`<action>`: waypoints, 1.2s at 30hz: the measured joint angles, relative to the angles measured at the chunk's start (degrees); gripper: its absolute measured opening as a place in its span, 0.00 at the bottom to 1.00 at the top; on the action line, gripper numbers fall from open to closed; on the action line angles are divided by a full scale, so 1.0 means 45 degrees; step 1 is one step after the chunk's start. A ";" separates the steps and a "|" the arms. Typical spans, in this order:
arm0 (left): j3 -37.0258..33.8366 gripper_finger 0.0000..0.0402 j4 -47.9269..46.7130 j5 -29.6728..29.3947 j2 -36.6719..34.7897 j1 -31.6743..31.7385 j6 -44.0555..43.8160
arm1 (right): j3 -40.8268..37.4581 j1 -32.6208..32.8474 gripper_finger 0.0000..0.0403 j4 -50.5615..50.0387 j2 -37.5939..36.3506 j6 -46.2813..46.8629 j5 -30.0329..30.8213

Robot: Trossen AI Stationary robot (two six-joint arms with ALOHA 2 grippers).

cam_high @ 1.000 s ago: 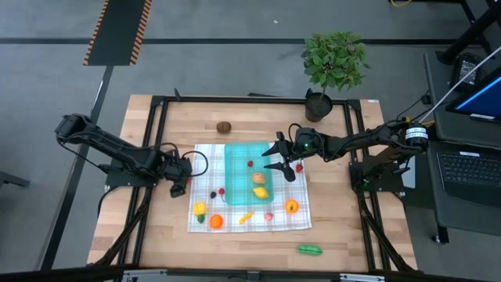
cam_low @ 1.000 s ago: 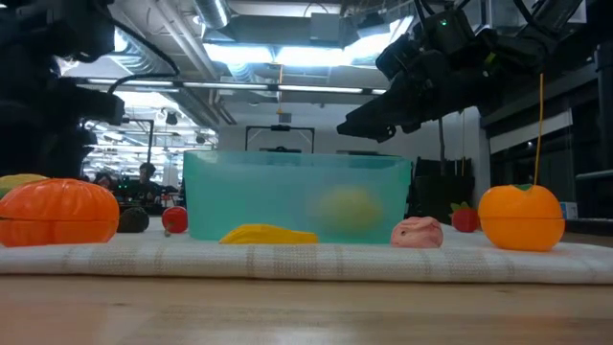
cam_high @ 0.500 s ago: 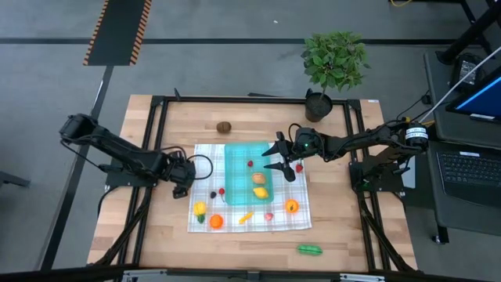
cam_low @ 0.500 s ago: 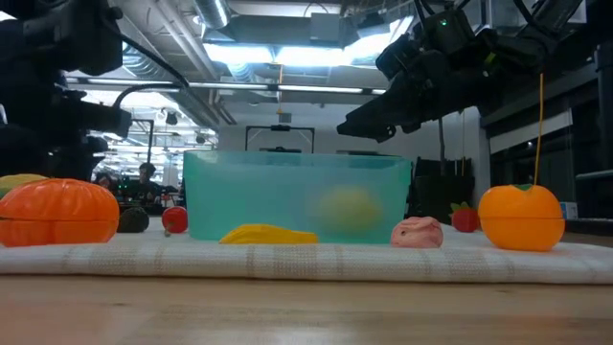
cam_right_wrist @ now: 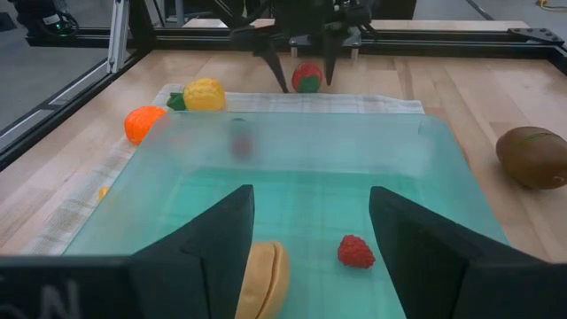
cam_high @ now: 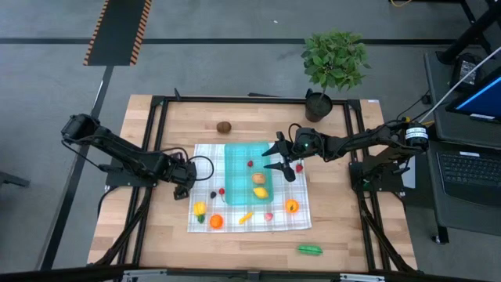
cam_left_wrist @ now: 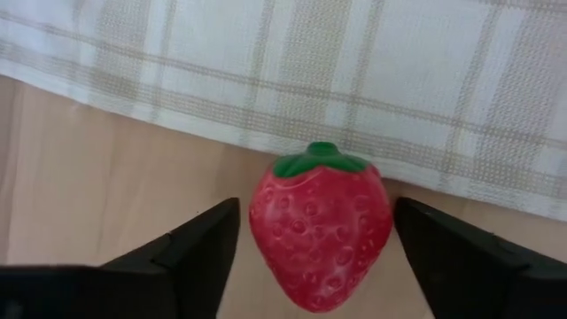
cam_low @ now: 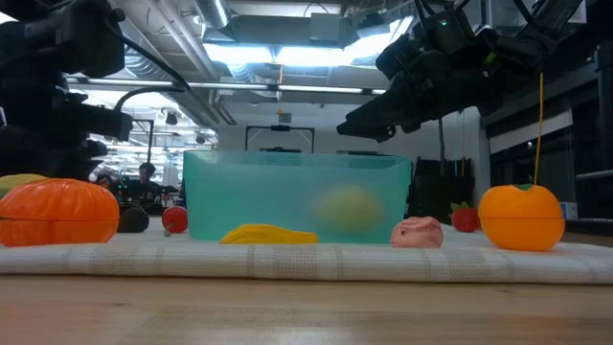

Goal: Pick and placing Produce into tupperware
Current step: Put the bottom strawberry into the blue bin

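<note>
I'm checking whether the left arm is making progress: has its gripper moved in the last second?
Yes. The left gripper has come down a little at the left edge of the white-and-grey checked cloth, around a red toy strawberry.

— Where's the tupperware?

— Mid-cloth, teal, translucent, open-topped; a yellow-brown piece and small red berry lie inside.

— Other produce?

— A strawberry at the cloth's edge; an orange and a pumpkin on the cloth.

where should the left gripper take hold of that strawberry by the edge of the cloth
Grip the strawberry across its wide red body, just below the green cap, coming straight down. It lies on the wood beside the checked cloth, and the open left gripper already straddles it, one finger on each flank.
</note>
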 joint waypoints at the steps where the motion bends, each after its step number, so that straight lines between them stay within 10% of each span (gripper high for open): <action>1: 0.0000 0.67 0.0021 0.0082 0.0000 0.0000 -0.0010 | 0.0000 0.0002 0.56 0.0000 0.0000 0.0000 0.0004; 7: -0.0005 0.46 0.0053 0.0234 0.0000 0.0000 -0.0255 | 0.0000 -0.0001 0.56 0.0000 0.0000 0.0000 0.0004; 27: 0.1137 0.46 -0.0914 -0.0031 -0.0216 0.0010 -0.0070 | 0.0000 0.0004 0.56 0.0000 0.0000 -0.0001 0.0004; 36: 0.1653 0.46 -0.1217 -0.0915 -0.2654 0.0010 0.0168 | 0.0000 -0.0001 0.56 0.0022 0.0000 -0.0188 0.0001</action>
